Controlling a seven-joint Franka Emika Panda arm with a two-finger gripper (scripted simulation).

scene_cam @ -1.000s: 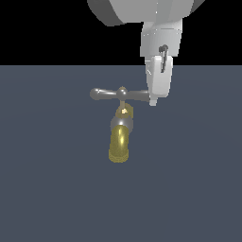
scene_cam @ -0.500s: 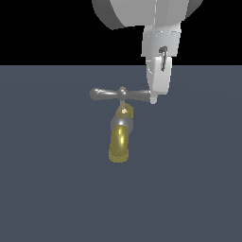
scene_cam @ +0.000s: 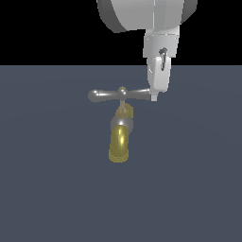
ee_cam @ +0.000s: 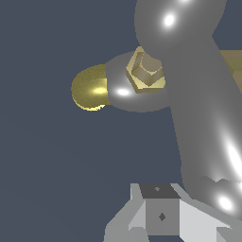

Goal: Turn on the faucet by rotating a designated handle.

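Observation:
The faucet (scene_cam: 119, 144) stands on a flat dark grey surface, its brass-yellow spout curving down below a grey collar (scene_cam: 122, 124). The handle (scene_cam: 106, 95), a shiny grey crossbar with a grey nub at its centre, lies level on top. My gripper (scene_cam: 154, 96) hangs down with its tip against the handle's end on the exterior view's right. In the wrist view the handle (ee_cam: 189, 94) runs past the brass nut (ee_cam: 145, 71) and spout (ee_cam: 90, 88). Its bulbous end lies beside my gripper (ee_cam: 160, 217), not between the fingers. The fingers look shut.
The dark grey surface (scene_cam: 52, 189) stretches flat around the faucet. The arm's bulky grey wrist (scene_cam: 146, 14) hangs above and to the exterior view's right of the handle.
The arm's upper part has shifted very slightly. The gripper tip stays at the handle's end, and the handle has turned slightly.

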